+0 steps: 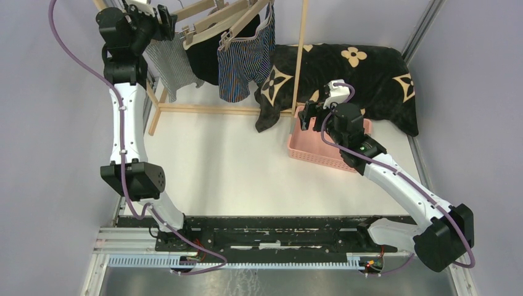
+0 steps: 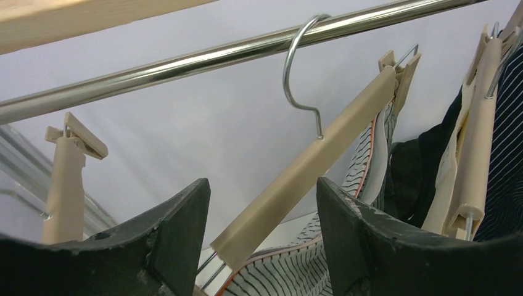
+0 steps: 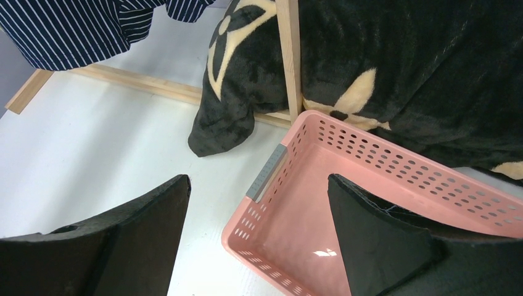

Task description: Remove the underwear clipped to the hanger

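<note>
Three boxer shorts hang from beige clip hangers on a rail at the back left: grey-white fine-striped, black, dark navy striped. My left gripper is raised at the leftmost hanger. In the left wrist view it is open, with the hanger's beige bar between the jaws but not touched, and the grey-white shorts below. The black and navy shorts hang to the right. My right gripper is open and empty over the left edge of the pink basket.
A chrome rail carries the hanger hooks. The wooden rack has a post and a floor beam. A black flower-patterned blanket lies behind the pink basket. The white table lies in front.
</note>
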Tool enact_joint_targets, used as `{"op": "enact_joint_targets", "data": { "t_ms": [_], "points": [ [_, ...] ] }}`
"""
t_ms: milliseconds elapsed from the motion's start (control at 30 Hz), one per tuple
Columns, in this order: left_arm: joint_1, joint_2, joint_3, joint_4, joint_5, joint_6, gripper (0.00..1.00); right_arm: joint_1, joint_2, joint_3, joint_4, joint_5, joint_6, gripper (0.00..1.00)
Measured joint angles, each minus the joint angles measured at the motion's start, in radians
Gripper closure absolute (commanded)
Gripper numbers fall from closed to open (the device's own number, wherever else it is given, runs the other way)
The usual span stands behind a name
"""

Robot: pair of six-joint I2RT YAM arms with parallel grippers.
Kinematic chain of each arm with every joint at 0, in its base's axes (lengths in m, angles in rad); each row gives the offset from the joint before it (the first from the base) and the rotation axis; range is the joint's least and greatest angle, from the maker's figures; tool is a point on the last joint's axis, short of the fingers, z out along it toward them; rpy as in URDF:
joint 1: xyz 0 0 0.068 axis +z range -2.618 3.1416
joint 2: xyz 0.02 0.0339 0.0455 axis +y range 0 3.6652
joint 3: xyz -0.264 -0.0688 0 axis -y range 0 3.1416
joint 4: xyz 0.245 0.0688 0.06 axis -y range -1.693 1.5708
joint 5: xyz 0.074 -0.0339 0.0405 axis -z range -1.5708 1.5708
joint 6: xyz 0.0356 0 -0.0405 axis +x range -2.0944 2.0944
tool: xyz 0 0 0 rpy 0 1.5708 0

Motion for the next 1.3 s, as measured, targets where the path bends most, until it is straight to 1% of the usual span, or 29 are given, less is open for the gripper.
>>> {"op": "enact_joint_targets", "data": {
  "t_ms": [233, 433, 533, 833, 900, 1000, 1300],
  "points": [
    [-0.015, 0.018, 0.007, -0.008, -0.001, 0.0, 0.35, 0.004, 0.0, 0.0, 0.0, 0.0, 0.0, 0.09],
    [-0.019, 0.017, -0.014, -0.009, -0.004, 0.001, 0.53, 0.005, 0.0, 0.0, 0.0, 0.0, 0.0, 0.09],
    [-0.019, 0.017, -0.022, -0.015, -0.004, 0.001, 0.59, 0.006, 0.0, 0.0, 0.0, 0.0, 0.0, 0.09],
    [-0.025, 0.016, -0.048, -0.019, -0.004, 0.0, 0.55, 0.011, -0.016, -0.015, 0.005, 0.0, 0.0, 0.09],
    [-0.028, 0.016, -0.055, -0.018, -0.004, 0.0, 0.56, 0.011, -0.019, -0.016, 0.007, 0.0, -0.001, 0.09],
    [-0.031, 0.016, -0.065, -0.018, -0.004, 0.0, 0.64, 0.012, -0.02, -0.016, 0.008, 0.0, -0.002, 0.09],
    [-0.041, 0.006, -0.099, 0.024, -0.01, -0.003, 0.76, 0.013, -0.019, -0.016, 0.007, 0.0, -0.002, 0.09]
  ]
}}
